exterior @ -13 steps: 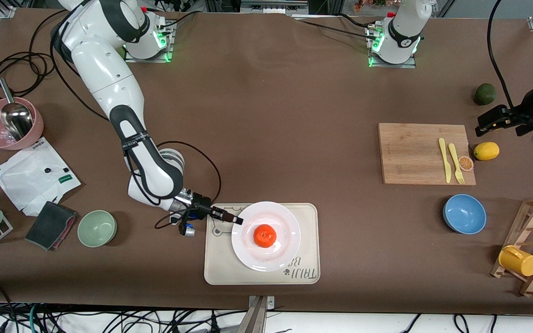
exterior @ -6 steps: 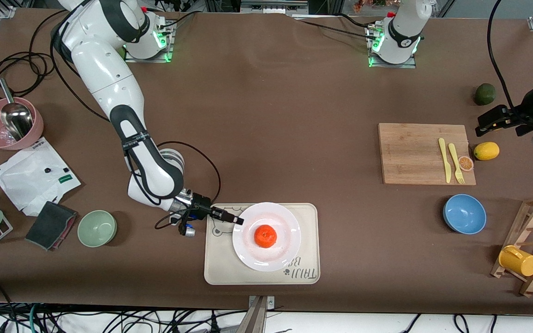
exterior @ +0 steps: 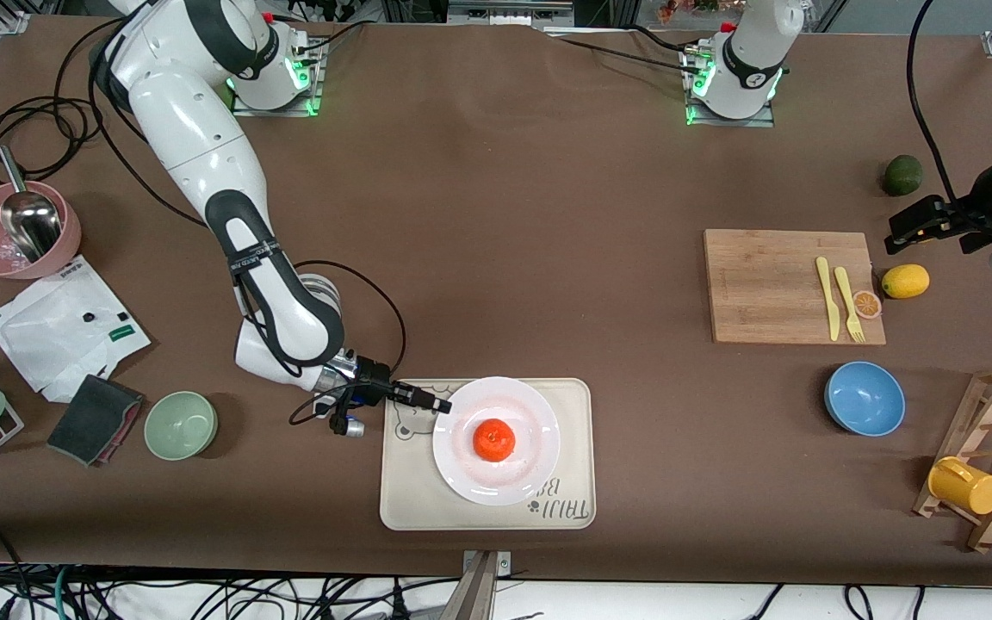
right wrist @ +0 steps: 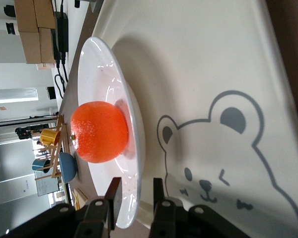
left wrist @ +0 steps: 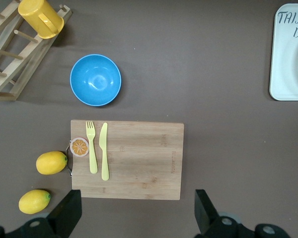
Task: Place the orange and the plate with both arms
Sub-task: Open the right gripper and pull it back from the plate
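On the cream tray [exterior: 565,405] sits the plate [exterior: 530,465], with the orange [exterior: 493,439] in its middle. The right end effector [exterior: 442,406] is at the plate's rim, its fingers a little apart around the edge. The left end effector [left wrist: 139,215] waits wide open above the wooden board [exterior: 763,284].

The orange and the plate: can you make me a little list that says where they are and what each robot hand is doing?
orange: sits on the middle of the plate
plate: white, lies on the cream bear tray, near the front camera
right gripper: at the plate's rim, jaws a little apart on either side of it, not squeezing
left gripper: open, waits in the air over the cutting board
on the board: yellow fork, yellow knife, orange slice
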Controlling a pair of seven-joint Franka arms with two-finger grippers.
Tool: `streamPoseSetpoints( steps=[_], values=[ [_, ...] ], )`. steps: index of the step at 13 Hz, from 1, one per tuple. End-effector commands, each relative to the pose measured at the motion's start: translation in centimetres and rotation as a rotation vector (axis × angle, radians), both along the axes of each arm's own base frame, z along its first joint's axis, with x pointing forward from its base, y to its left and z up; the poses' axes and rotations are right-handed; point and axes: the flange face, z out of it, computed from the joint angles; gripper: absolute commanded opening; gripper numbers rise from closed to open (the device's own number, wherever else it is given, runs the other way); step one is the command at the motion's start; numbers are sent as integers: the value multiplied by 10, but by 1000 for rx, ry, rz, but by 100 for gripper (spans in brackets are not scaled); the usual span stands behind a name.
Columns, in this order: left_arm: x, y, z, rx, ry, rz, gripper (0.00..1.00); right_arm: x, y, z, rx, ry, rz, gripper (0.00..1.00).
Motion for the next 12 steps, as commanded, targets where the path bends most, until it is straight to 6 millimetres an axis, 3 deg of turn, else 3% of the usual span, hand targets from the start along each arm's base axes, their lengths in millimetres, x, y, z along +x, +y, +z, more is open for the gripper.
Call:
streamPoseSetpoints(
  steps=[1,5,7,8,9,12],
  values=[
    [2,2,6,18,-3,-6,100,-14,-11,19,-41,20,23,34],
    [2,2,5,18,-1,-6,100,-30,-35,40,-118,13,52,48],
    [2,2,6,18,-3,-6,100,-40,-56,58,-152,3,52,67],
    [2,2,6,18,-3,-6,100,-47,-61,66,-167,-5,62,94],
    [2,2,6,18,-3,-6,100,-54,-69,72,-188,-32,82,100],
    [2,1,6,18,-3,-6,100,-82,-100,97,-263,-63,120,100]
  ],
)
